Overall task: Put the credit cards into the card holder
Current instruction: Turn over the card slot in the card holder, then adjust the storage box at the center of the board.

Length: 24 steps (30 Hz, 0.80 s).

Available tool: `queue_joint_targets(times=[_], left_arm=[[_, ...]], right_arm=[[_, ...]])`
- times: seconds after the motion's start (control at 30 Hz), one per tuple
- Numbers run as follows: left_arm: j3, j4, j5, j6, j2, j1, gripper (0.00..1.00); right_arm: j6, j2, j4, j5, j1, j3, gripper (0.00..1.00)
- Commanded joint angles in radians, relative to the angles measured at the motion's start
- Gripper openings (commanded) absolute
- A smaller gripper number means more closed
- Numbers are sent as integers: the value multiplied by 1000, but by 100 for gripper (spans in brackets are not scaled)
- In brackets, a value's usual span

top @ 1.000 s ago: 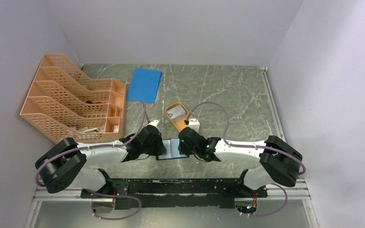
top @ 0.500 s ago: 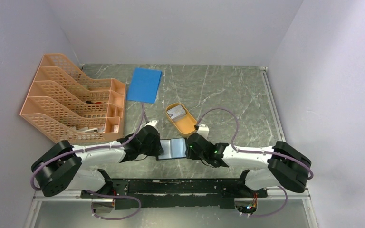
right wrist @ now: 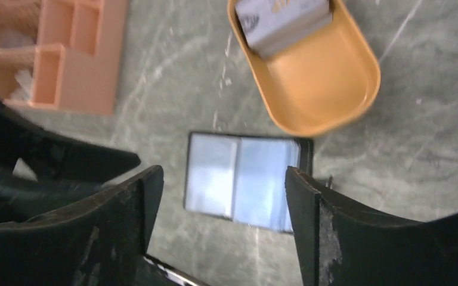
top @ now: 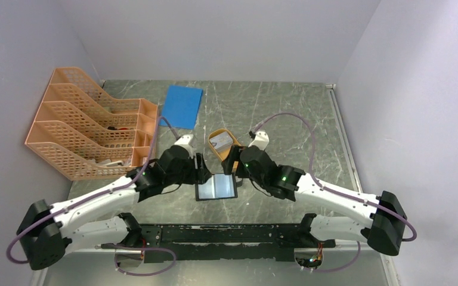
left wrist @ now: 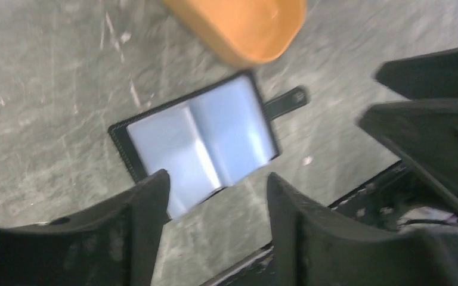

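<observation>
The card holder (top: 216, 187) lies open and flat on the marble table, its shiny bluish pockets (left wrist: 200, 140) facing up and free of both grippers. Pale grey credit cards (right wrist: 283, 21) lie stacked at the far end of the orange oval dish (top: 234, 156), just beyond the holder (right wrist: 241, 179). My left gripper (top: 200, 168) hovers above the holder's left far corner, open and empty (left wrist: 214, 185). My right gripper (top: 232, 161) hangs over the dish's near end, open and empty too (right wrist: 223, 176).
An orange mesh file rack (top: 89, 128) stands at the left. A blue flat sheet (top: 180, 106) lies at the back. The black rail (top: 226, 233) at the near edge sits close in front of the holder. The two grippers hang near each other.
Both grippers let go of the card holder, opened and lifted away toward the dish. The holder now lies uncovered and spread open.
</observation>
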<state>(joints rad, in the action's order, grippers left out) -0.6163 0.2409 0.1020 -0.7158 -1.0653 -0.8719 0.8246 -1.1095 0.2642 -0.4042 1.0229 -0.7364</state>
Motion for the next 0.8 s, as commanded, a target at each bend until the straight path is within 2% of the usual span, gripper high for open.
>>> queue_joint_targets(times=[0.0, 0.07, 0.17, 0.33, 0.63, 0.77], left_arm=[[-90, 113, 71, 40, 99, 7, 71], [-104, 139, 115, 51, 140, 7, 73], [-106, 172, 182, 52, 176, 9, 73], [-65, 178, 184, 40, 200, 11, 72], [-28, 157, 180, 60, 206, 15, 72], [-24, 147, 171, 67, 197, 16, 71]], right_arm=[[-11, -29, -67, -100, -56, -54, 81], [12, -51, -130, -87, -101, -54, 81], [41, -99, -198, 21, -196, -50, 79], [70, -226, -156, 53, -312, -74, 75], [24, -324, -129, 57, -347, -64, 73], [14, -371, -129, 80, -360, -51, 68]])
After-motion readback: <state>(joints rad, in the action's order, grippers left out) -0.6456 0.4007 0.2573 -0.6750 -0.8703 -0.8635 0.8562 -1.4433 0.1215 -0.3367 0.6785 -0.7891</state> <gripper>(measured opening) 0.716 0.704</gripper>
